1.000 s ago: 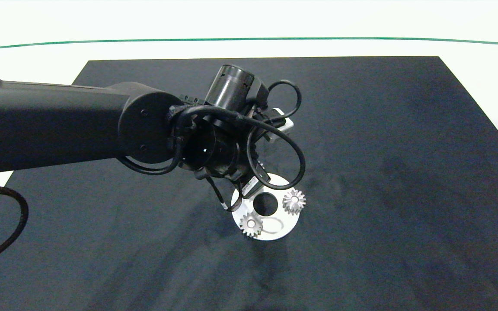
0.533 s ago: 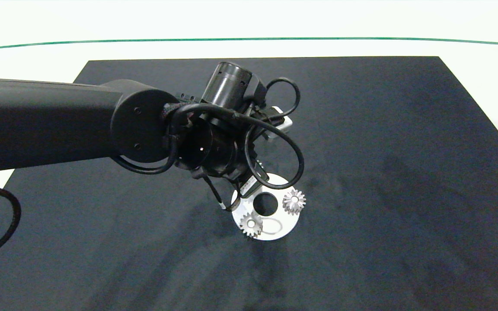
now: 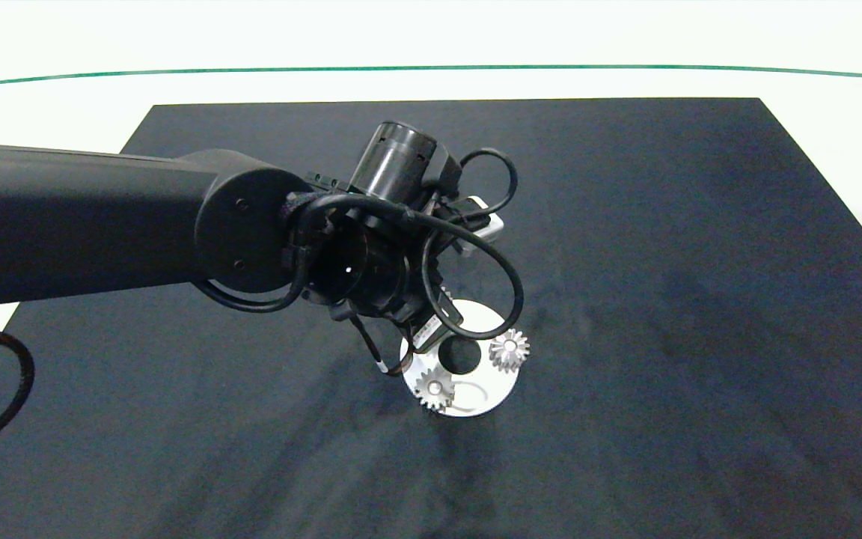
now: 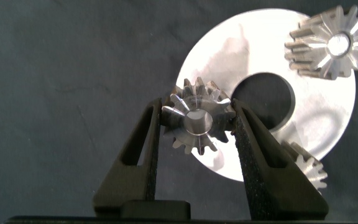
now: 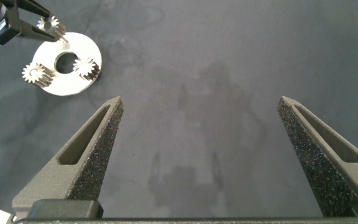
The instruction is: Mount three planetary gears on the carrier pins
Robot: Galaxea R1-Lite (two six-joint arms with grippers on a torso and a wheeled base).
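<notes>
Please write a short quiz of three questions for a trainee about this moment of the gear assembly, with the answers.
1. True or false: the left gripper is empty.
2. How many planetary gears already sit on the white disc?
3. Where is the right gripper? A: over the disc. B: away from the disc, over bare black mat. C: holding a gear.

Key
1. False: it holds the third gear between its fingers, over the disc's edge.
2. Two: one gear and another.
3. B, with fingers spread wide.

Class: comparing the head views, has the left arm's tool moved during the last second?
Yes. The left tool, shut on the third gear, has shifted slightly toward the white disc, covering less of its far rim.
</notes>
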